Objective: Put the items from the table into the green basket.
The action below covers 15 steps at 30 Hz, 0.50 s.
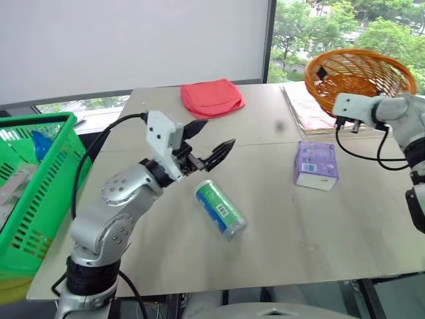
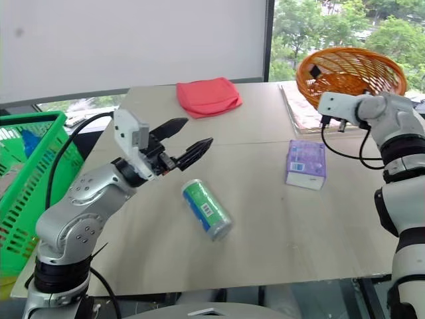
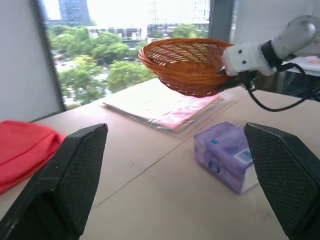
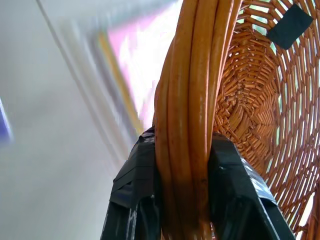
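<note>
Four items on table (image 1: 312, 232). Green cylinder (image 1: 220, 209) lies just below-right of L gripper (image 1: 211, 141), jaws wide apart, long axis diagonal. Purple pack (image 1: 316, 165) farther right. R gripper (image 4: 182, 165) clamped on orange wicker basket (image 1: 358, 74) rim, so L arm is nearer.

On the table (image 1: 319, 226), the cylinder (image 1: 220, 210) lies on its side near the middle, towards the front. The soft pack (image 1: 316, 165) sits to its right and a little farther back, well apart from it. A folded cloth (image 1: 212, 98) lies at the far edge, behind both. A flat booklet (image 1: 307, 109) lies at the far right. The wicker basket (image 1: 362, 74) is tilted above that booklet, its rim clamped in the right end effector (image 4: 182, 190). The left end effector (image 1: 207, 143), fingers apart, hangs above the table just behind and left of the cylinder. The shopping basket (image 1: 41, 193) stands off the table's left edge.
</note>
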Available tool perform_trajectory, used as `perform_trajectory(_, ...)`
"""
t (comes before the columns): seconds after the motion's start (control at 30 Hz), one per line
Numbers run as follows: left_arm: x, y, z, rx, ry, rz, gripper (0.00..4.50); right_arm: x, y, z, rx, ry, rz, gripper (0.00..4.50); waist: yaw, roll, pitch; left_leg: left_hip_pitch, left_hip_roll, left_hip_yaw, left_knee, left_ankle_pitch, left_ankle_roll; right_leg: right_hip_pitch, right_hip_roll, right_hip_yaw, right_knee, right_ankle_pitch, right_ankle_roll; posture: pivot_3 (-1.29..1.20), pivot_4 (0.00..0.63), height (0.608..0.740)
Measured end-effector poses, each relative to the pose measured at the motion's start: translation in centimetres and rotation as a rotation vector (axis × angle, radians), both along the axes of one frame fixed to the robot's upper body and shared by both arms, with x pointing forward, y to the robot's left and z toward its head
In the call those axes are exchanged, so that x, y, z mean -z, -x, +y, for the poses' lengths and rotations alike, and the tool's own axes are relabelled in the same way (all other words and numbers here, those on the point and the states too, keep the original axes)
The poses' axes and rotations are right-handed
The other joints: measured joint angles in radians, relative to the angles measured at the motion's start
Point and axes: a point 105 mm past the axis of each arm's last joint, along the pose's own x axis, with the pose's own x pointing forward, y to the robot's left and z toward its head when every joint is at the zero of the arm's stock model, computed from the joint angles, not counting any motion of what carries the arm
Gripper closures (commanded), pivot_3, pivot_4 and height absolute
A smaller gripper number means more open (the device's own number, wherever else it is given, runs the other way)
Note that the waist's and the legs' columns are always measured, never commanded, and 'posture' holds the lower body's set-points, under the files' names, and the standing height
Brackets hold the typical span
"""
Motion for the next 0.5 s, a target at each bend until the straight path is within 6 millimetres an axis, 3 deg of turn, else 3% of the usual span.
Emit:
perform_trajectory(0.27, 1.6, 1.0, -1.3, 0.129, -0.023, 0.081, 0.0, 1.8, 1.0, -2.6, 0.11, -0.021, 0.056, 0.26, -0.051, 0.0, 0.0, 0.003, 0.001, 0.003, 0.001, -0.002, 0.004, 0.0, 0.001, 0.003, 0.005, 0.0, 0.0, -0.01, 0.0, 0.74)
perform_trajectory(0.3, 1.8, 1.0, -1.2, 0.125, -0.032, 0.088, 0.0, 1.7, 0.9, -2.7, 0.113, -0.022, 0.047, 0.02, -0.051, 0.0, 0.0, 0.004, 0.001, 0.003, 0.001, -0.002, 0.004, 0.0, 0.001, 0.004, 0.006, 0.0, 0.0, -0.01, 0.0, 0.74)
perform_trajectory(0.4, 2.9, 1.1, -0.3, 0.09, -0.079, 0.109, 0.0, 0.9, 0.7, -2.3, 0.106, -0.082, 0.014, 0.02, -0.052, 0.0, 0.0, 0.005, 0.001, 0.003, 0.002, -0.002, 0.004, 0.0, 0.002, 0.004, 0.008, 0.0, 0.0, 0.01, 0.0, 0.74)
perform_trajectory(0.5, 5.0, 1.9, 1.5, 0.045, -0.155, 0.168, 0.0, -1.1, 0.5, 0.9, -0.003, -0.312, 0.02, 0.02, -0.061, 0.0, 0.0, 0.005, 0.002, 0.003, 0.003, -0.002, 0.005, 0.0, 0.003, 0.005, 0.01, 0.0, 0.0, 0.01, 0.0, 0.74)
